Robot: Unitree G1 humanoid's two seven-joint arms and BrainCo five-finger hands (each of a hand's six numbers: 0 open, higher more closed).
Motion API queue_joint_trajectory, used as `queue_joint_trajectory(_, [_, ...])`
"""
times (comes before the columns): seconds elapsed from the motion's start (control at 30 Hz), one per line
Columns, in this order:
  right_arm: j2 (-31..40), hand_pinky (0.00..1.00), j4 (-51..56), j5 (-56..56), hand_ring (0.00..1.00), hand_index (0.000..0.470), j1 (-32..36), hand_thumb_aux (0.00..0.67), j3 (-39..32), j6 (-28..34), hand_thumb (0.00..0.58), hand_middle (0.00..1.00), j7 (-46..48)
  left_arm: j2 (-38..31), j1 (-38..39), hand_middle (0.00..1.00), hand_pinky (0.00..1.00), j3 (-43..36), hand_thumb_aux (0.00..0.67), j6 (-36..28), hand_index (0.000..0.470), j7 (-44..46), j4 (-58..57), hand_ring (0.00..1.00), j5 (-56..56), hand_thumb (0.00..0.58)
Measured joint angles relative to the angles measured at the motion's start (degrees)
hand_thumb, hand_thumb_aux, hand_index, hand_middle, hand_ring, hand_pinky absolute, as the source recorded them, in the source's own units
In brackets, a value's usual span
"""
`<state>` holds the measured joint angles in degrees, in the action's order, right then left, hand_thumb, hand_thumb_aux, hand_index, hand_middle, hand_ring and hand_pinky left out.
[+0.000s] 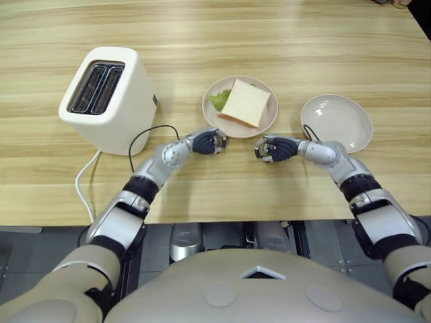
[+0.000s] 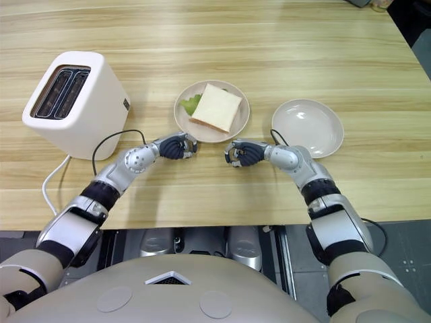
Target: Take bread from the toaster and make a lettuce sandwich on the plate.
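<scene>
Sitting assembled on the plate (image 1: 269, 122), the sandwich (image 1: 246, 102) looks finished, with left robot hand (image 1: 207, 142) and right robot hand (image 1: 275, 149) curled, empty, just before it; only drawing back seems to remain.

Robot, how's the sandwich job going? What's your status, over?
Left robot hand and right robot hand curled, holding nothing. Sandwich on plate, lettuce peeking out. Nothing in the way.

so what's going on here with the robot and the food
The sandwich looks made: it sits on the plate with lettuce poking out on its left. The left robot hand and right robot hand move curled low over the table just before that plate, holding nothing. The toaster stands at left, a second plate at right.
</scene>
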<state>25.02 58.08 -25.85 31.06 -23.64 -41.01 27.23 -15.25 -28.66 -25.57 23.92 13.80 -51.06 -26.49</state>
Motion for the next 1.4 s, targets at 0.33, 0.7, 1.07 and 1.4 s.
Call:
queue_joint_trajectory(0.33, [-5.2,0.51,15.7,0.1,0.51,0.0,10.4,0.0,1.7,6.2,0.0,0.51,-5.6,4.7,-9.3,0.8,0.8,3.1,0.3,1.9,0.206,-8.9,-17.7,0.8,0.6,0.403])
queue_joint_trajectory(0.7, [-4.6,0.0,5.6,15.9,0.0,0.0,-3.1,0.0,11.7,-7.9,0.0,0.0,7.5,6.8,1.5,0.0,0.0,19.4,0.0,10.8,0.0,-13.9,1.3,0.0,17.8,0.0])
queue_joint_trajectory(1.07, [-19.2,0.0,-20.7,40.1,0.0,0.0,-15.8,0.0,21.5,-5.0,0.0,0.0,7.5,12.0,16.6,0.0,0.0,23.8,0.0,5.9,0.0,-15.4,24.4,0.0,22.8,0.0])
queue_joint_trajectory(1.4, [-19.4,0.0,-14.5,33.7,0.0,0.0,-10.4,0.0,30.2,-13.1,0.0,0.0,-9.7,11.5,21.0,0.0,0.0,24.7,0.0,9.9,0.0,-18.4,28.0,0.0,19.8,0.0])
